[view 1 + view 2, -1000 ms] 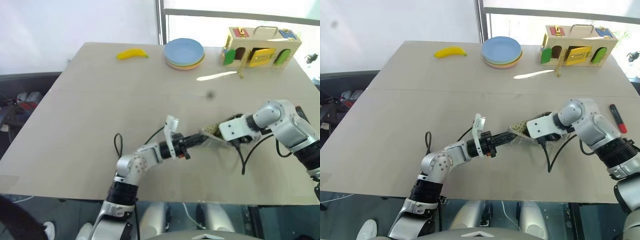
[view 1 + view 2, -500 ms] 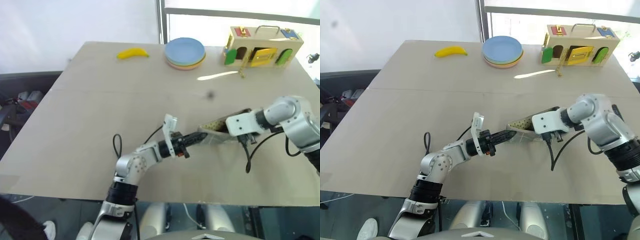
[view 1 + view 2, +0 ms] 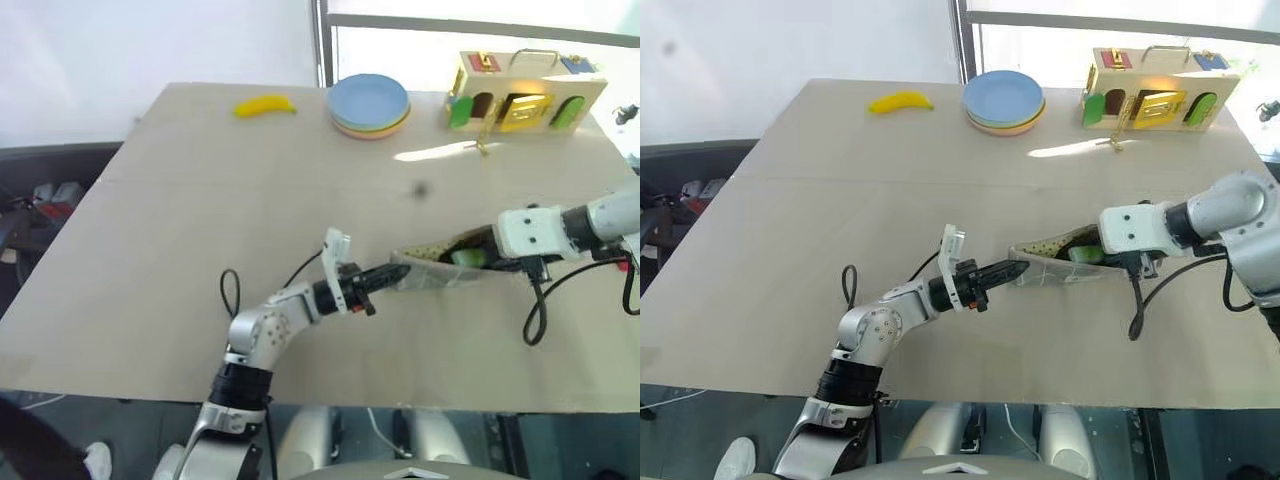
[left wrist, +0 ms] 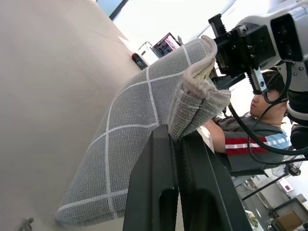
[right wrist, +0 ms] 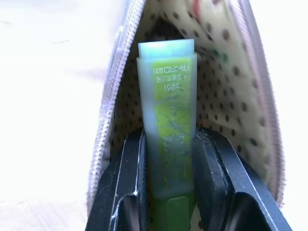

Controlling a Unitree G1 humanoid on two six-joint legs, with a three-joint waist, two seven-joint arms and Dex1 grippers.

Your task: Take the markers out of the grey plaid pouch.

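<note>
With left gripper clamped on pouch corner near table centre and right gripper pinching green marker at pouch mouth, advise straight withdrawal toward three o'clock, clear of lining.

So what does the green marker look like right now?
The green marker is a light green plastic stick with a paler flat end and small printed writing. The right claw squeezes it between two black fingers. Its far end still sits inside the open mouth of the pouch, against the dotted tan lining.
</note>
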